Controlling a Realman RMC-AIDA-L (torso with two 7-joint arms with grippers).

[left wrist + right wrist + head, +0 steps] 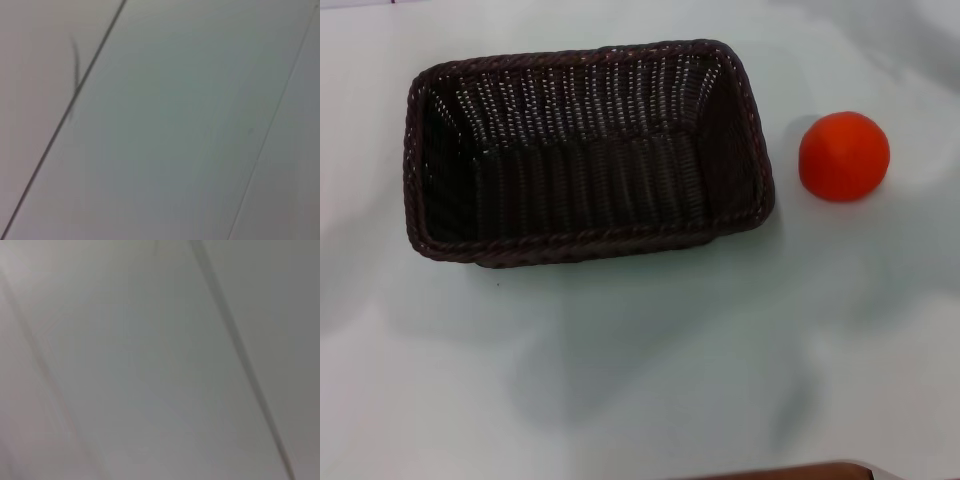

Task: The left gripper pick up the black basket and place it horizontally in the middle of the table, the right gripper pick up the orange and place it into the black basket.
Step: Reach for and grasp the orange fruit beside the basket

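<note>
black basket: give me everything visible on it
The black basket is a rectangular, wicker-style weave, very dark brown-black, with a braided rim and rounded corners. It sits upright on the table, long side across the head view, open top up, nothing inside. The orange lies on its right, apart from it. No gripper touches it; neither is in view.

- The black basket (588, 150) looked woven, wicker-like, with ribbed walls, a braided rim and faint sheen on the strands.
- The orange (843, 156) had a smooth, mostly matt skin with a soft shine.
- The table (640, 370) was smooth and pale, slightly glossy, with soft shadows on it.
- A brown, wood-like edge (790, 472) showed at the near border.
- The wrist views showed only plain, smooth pale surfaces crossed by thin dark lines.
</note>
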